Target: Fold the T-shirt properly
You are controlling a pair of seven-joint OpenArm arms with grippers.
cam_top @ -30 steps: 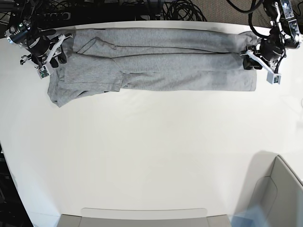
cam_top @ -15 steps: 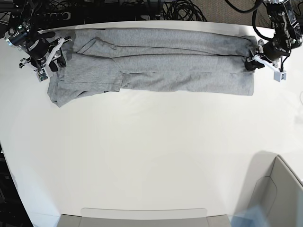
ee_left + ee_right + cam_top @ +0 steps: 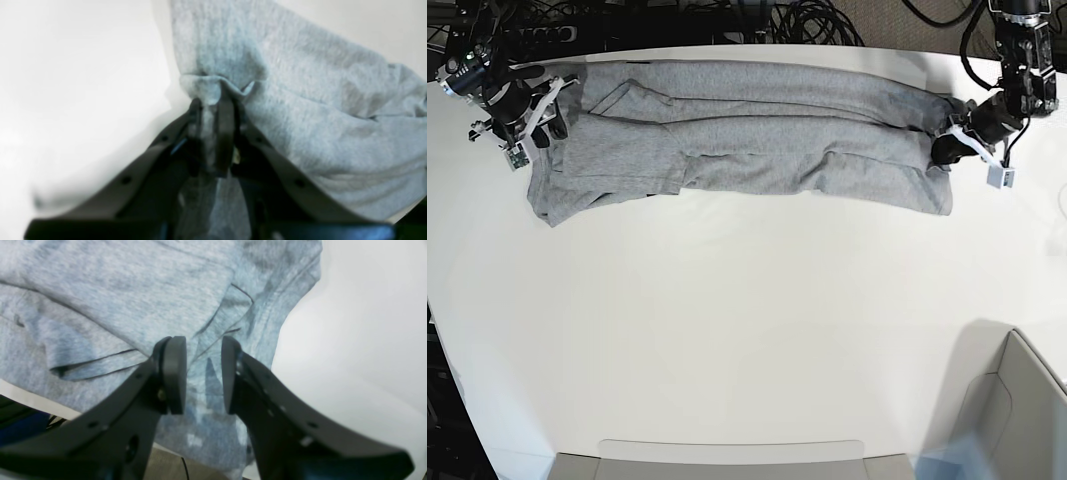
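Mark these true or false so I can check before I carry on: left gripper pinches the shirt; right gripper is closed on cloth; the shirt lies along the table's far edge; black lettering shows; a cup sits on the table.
1. The left gripper pinches the T-shirt. True.
2. The right gripper is closed on cloth. False: its jaws stand apart over the fabric.
3. The shirt lies along the far edge of the table. True.
4. Black lettering shows. False: only plain grey is visible.
5. A cup sits on the table. False: none is visible.

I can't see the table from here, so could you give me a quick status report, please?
Left gripper shut on T-shirt edge. Right gripper open over the other end. Shirt folded into a long band. Nothing in the way.
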